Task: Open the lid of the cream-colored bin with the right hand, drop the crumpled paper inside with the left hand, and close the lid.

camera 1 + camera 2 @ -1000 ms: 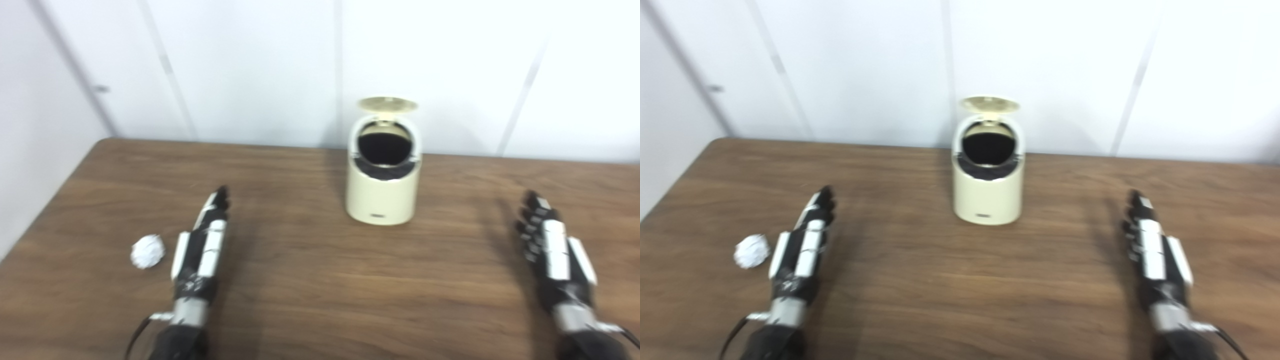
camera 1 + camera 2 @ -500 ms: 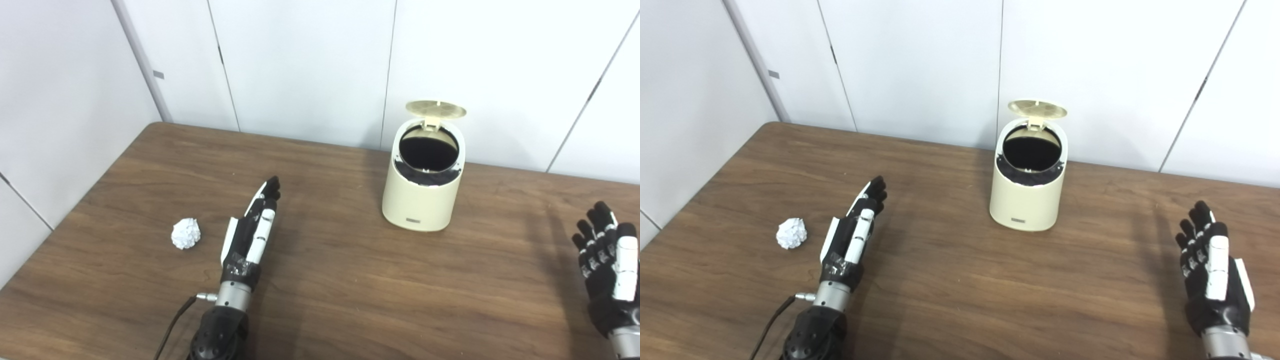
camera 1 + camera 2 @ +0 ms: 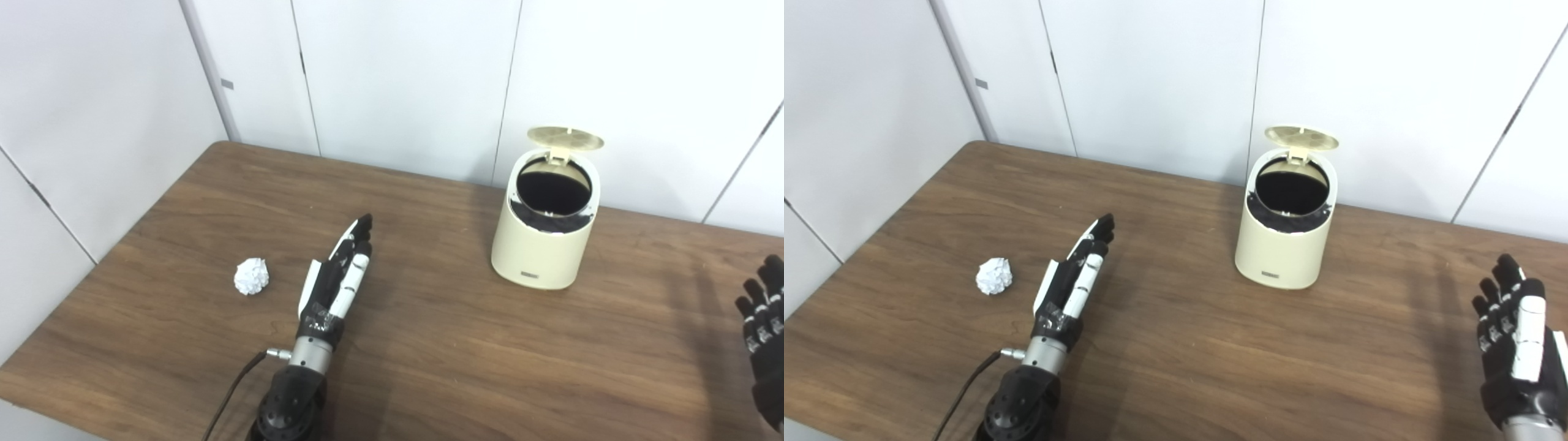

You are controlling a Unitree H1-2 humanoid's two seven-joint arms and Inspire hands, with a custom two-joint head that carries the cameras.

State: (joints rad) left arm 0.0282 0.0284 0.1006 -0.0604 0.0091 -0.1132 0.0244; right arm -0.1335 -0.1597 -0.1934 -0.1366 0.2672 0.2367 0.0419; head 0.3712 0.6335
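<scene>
White panelled walls behind, brown wooden table (image 3: pixel 1176 361) in front. Lid (image 3: pixel 1301 138) of the cream-colored bin (image 3: pixel 1285 251) already tipped up at the back, dark mouth wide open, so step one looks done. Crumpled paper (image 3: pixel 994 276) lying on the wood, just beside the left hand (image 3: pixel 1072 288) on its outer side, not touching. Left hand flat, fingers straight and close together, holding nothing. Right hand (image 3: pixel 1516 334) far off at the right edge, fingers spread, empty. Left to do: pick up, drop, close. Plenty of bare wood between paper and bin; paper well in from the table's left edge, bin clear of the wall.
</scene>
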